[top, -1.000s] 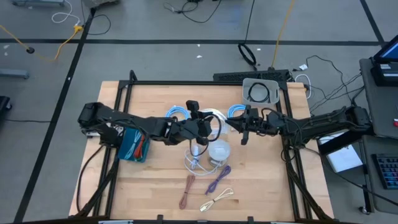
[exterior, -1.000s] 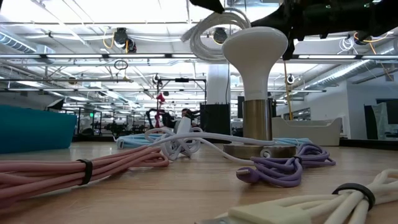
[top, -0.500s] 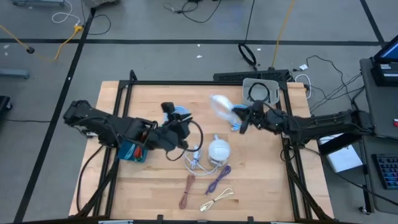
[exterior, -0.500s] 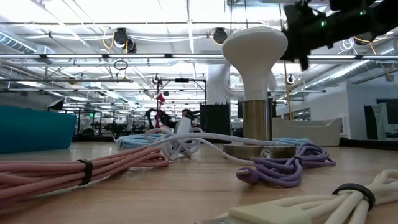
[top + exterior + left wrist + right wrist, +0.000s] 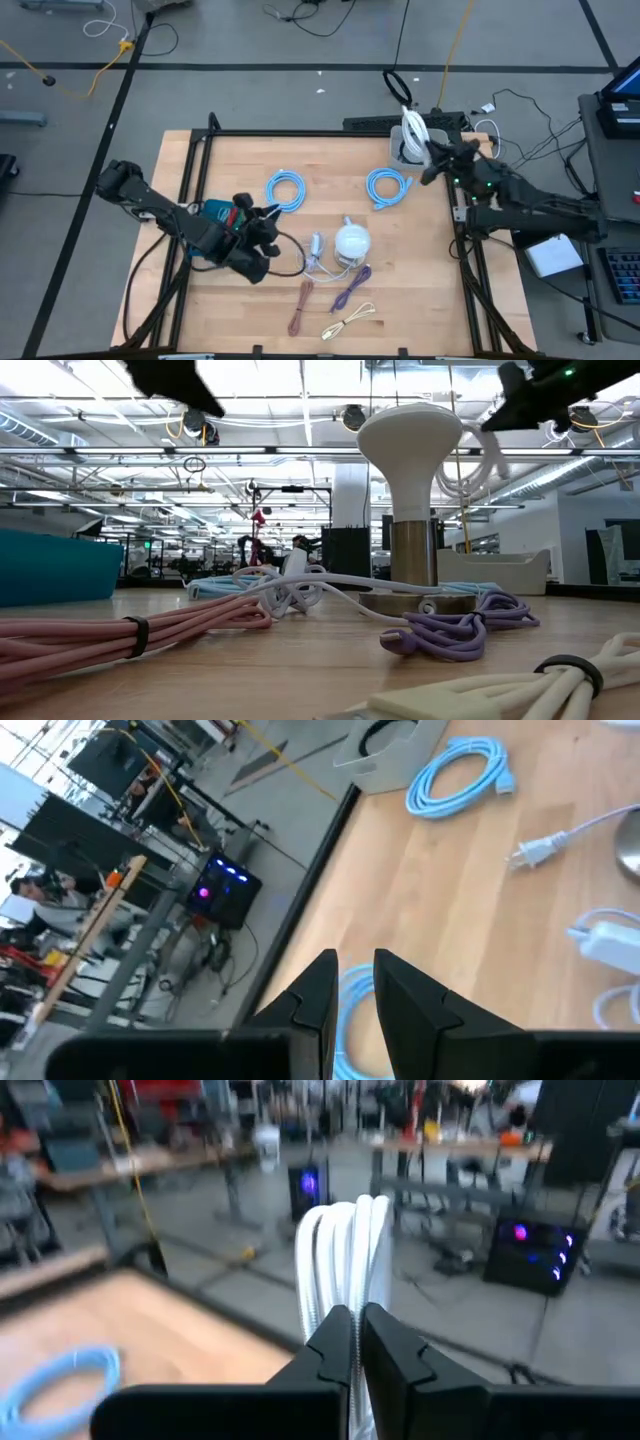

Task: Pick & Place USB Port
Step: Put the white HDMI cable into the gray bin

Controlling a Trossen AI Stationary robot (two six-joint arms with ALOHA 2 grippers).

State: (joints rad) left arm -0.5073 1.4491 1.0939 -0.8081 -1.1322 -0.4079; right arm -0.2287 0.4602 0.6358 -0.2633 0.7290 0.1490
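Pale wood table (image 5: pixel 240 160). Nearest the front edge, lower centre of the high view: pink cable (image 5: pixel 300 306), cream cable (image 5: pixel 348 319), purple cable (image 5: pixel 350 287), each bundled and lying apart. Just behind them a white lamp (image 5: pixel 351 241), with a loose white cord and plug (image 5: pixel 315 245) beside its base.

Left gripper (image 5: pixel 268 222) at lower left of centre, above the table near a teal box (image 5: pixel 212 212); fingers a narrow gap apart in the wrist view, nothing between them.

Mid-table: two blue cable coils (image 5: pixel 286 188), well apart.

Farthest, upper right: right gripper (image 5: pixel 428 152) clamped tight on a white cable coil (image 5: pixel 413 130), held in the air over the grey tray (image 5: pixel 441 129) at the table's back edge. Coil hangs clear of the tray in the low view.
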